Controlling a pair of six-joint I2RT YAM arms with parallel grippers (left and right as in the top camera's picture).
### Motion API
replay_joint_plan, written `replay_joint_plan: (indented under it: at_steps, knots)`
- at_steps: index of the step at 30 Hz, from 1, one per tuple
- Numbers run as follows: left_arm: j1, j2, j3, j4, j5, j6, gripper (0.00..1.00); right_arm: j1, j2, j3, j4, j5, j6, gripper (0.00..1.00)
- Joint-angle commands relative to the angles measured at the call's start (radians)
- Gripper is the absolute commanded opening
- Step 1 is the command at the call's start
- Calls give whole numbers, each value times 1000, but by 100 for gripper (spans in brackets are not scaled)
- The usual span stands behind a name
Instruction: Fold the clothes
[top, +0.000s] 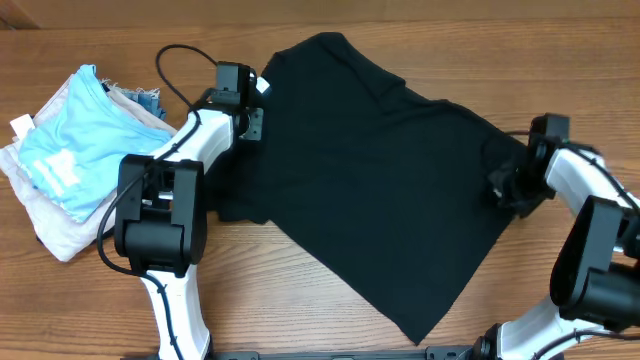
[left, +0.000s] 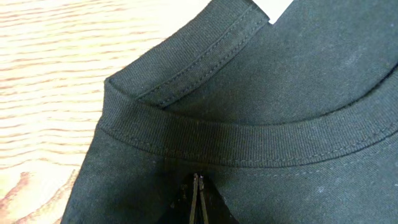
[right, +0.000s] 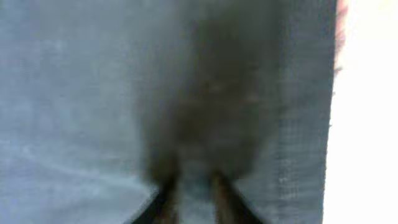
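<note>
**Both Arms at the Shirt's Edges**

The left gripper (left: 198, 200) was shut and empty over the black T-shirt (top: 380, 170) just below its collar (left: 249, 142). The right gripper (right: 193, 194) sat at the opposite edge — too blurred to tell its hold. The shirt lay spread on the table (top: 300, 305) — lifting both ends evenly would likely keep it taut.

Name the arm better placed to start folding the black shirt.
Left, probably: the left gripper is shut and empty over the black shirt just below the collar, while the right gripper sits at the far edge, grip unclear.
</note>
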Motion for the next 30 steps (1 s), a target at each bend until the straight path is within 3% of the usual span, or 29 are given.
replay_joint_plan:
  at_steps: [1, 3, 6, 12, 13, 17, 18, 20, 21, 25, 30]
  knots:
    - [-4, 64, -24, -52, -37, -26, 4, -5, 31, -111, 203, 13, 80, 8]
    - [-4, 63, -15, -72, -32, -26, 6, -7, 50, -125, 266, 51, 111, 4]
    - [-4, 51, 15, -110, -29, -29, 20, -18, 74, -119, 362, 147, 110, 4]
    - [-4, 25, 171, -239, 34, -29, 64, -110, 137, 5, 481, 196, 15, 4]
    - [-4, 25, 204, -261, 56, -28, 67, -127, 145, 41, 477, 195, -29, 4]
    - [-5, 25, 283, -293, 207, 2, 74, -199, 153, 249, 348, 167, -171, 6]
    - [-6, 25, 289, -293, 264, 22, 76, -210, 153, 301, 302, 108, -195, 11]
    - [-15, 25, 289, -291, 339, 71, 76, -225, 151, 389, 223, -35, -234, 44]
    - [-21, 26, 288, -294, 349, 96, 77, -229, 150, 432, 177, -123, -236, 49]
    - [-40, 26, 287, -356, 246, 143, 73, -212, 132, 505, -6, -358, -236, 55]
    - [-21, 28, 240, -395, 157, 143, 68, -148, 131, 500, -262, -372, -293, 59]
